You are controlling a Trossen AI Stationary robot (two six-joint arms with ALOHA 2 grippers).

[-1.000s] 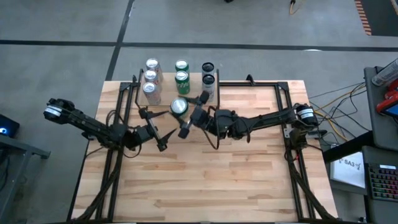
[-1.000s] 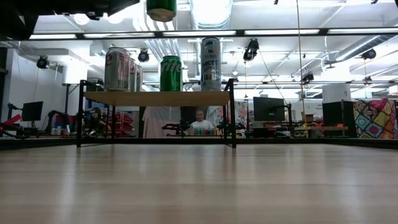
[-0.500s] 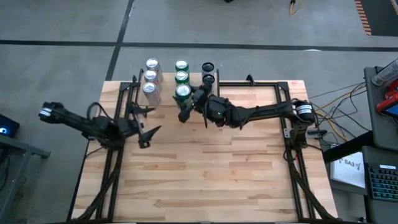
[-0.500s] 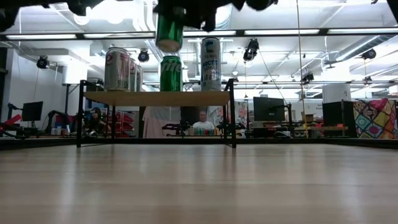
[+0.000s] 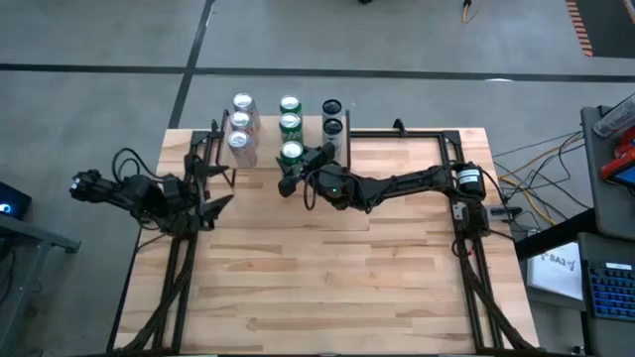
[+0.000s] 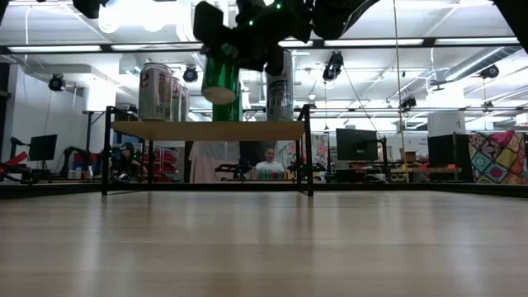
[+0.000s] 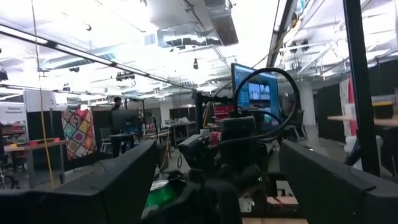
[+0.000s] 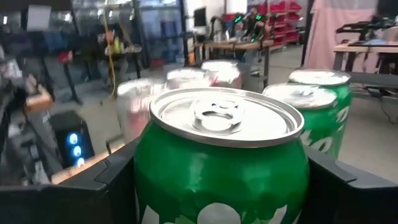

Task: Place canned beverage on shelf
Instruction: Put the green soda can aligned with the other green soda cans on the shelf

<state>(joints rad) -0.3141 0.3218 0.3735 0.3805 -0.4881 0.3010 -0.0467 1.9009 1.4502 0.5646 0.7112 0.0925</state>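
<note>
Above the shelf's (image 6: 206, 129) near edge, the green can (image 5: 290, 154) is gripped upright in the right end effector (image 5: 295, 168), one dark finger on each side of its body. From the low view its base hangs clear of the plank, in front of the second green can (image 6: 235, 103). The right wrist view looks down on its closed silver lid with the pull tab flat.

Behind it on the shelf, two more green cans (image 5: 290, 113) stand one behind the other in the middle row. To their left are three silver cans (image 5: 240, 124) with pinkish print, in a line running from near to far. To their right, two tall slim cans (image 5: 331, 114) with dark tops, the nearer partly hidden by the right arm. All of them are upright and all lids that can be seen look sealed.

The shelf sits at the far left-middle of the wooden surface (image 5: 337, 288), its black legs on the wood.

The left end effector (image 5: 213, 203) waits at the left edge of the surface, near the shelf's left legs; its fingers are spread apart with nothing between them.
</note>
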